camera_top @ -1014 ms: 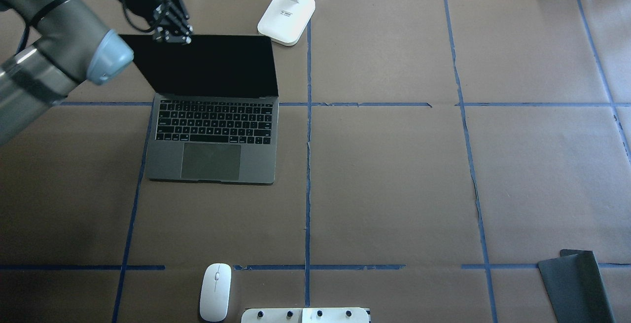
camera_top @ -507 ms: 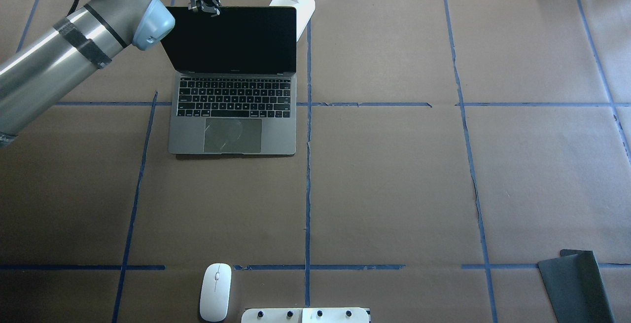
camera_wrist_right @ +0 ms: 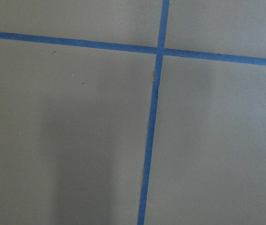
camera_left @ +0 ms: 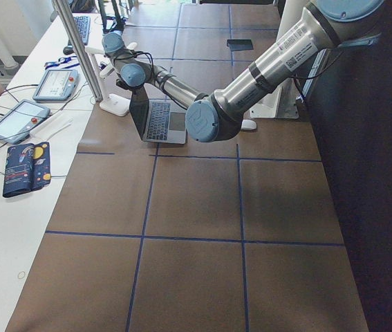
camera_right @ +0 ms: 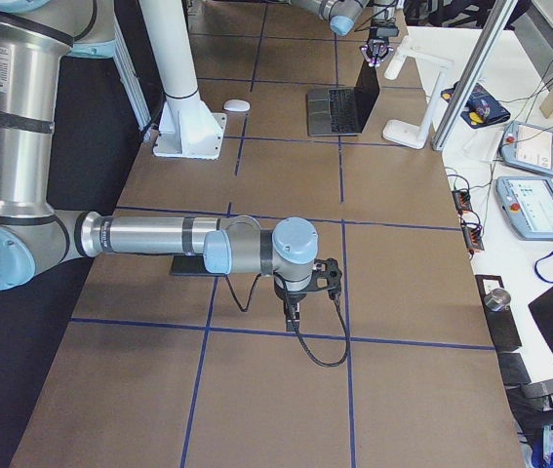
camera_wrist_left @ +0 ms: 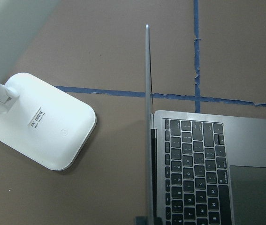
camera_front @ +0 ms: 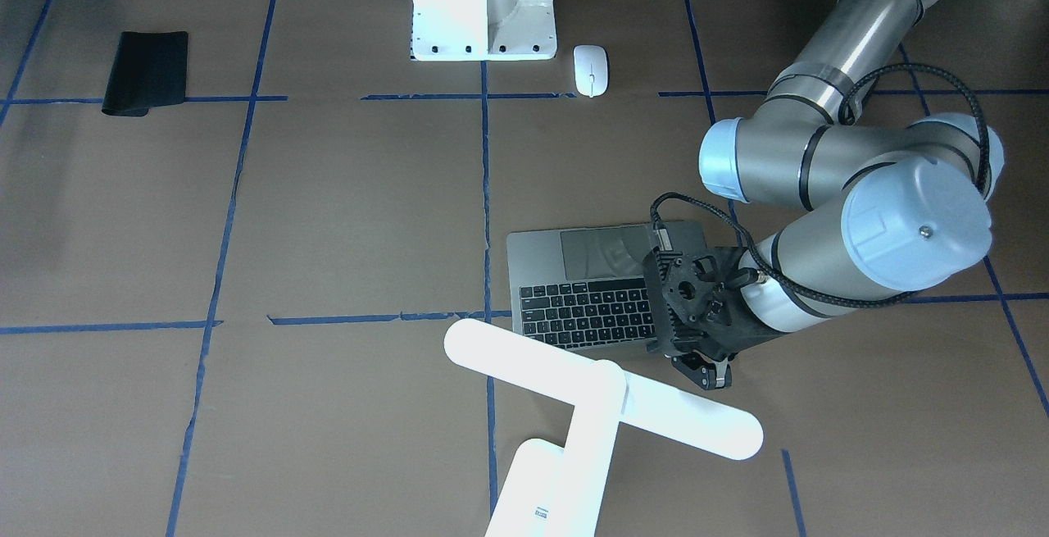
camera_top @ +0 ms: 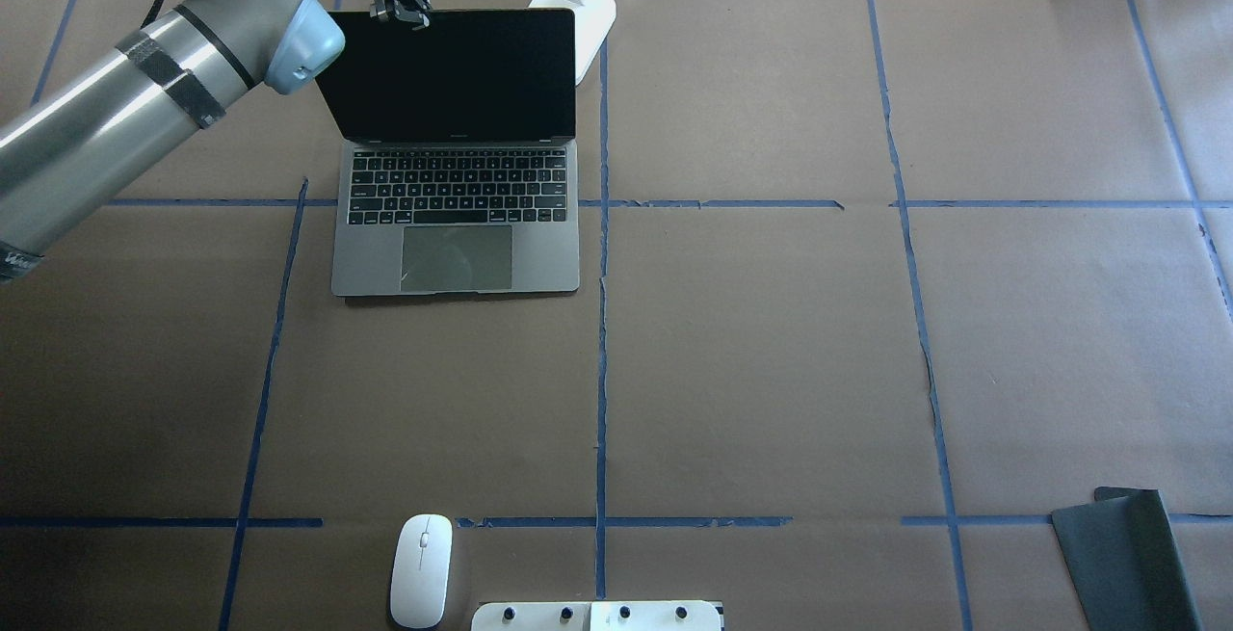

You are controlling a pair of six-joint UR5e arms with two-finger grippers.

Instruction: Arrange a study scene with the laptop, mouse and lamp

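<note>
The open grey laptop (camera_top: 458,255) stands at the far left of the table, its dark screen nearly upright. My left gripper (camera_top: 400,13) is shut on the top edge of the lid; the front-facing view shows the gripper (camera_front: 705,375) behind the laptop (camera_front: 598,291). In the left wrist view the lid edge (camera_wrist_left: 148,117) runs up the middle. The white lamp (camera_top: 590,10) stands just behind the laptop's right corner, its T head (camera_front: 602,402) overhanging. The white mouse (camera_top: 421,568) lies at the near edge. My right gripper (camera_right: 291,310) hangs low over bare table; I cannot tell if it is open.
A black soft pad (camera_top: 1127,564) lies at the near right corner. The white bolted pedestal (camera_top: 597,617) stands at the near edge beside the mouse. Blue tape lines divide the brown table cover (camera_top: 771,352). The lamp's base (camera_wrist_left: 43,124) is close to the lid.
The laptop has slid away from the robot and to the right, close to the lamp, with my left gripper on its lid. In the last half second it barely moved.
</note>
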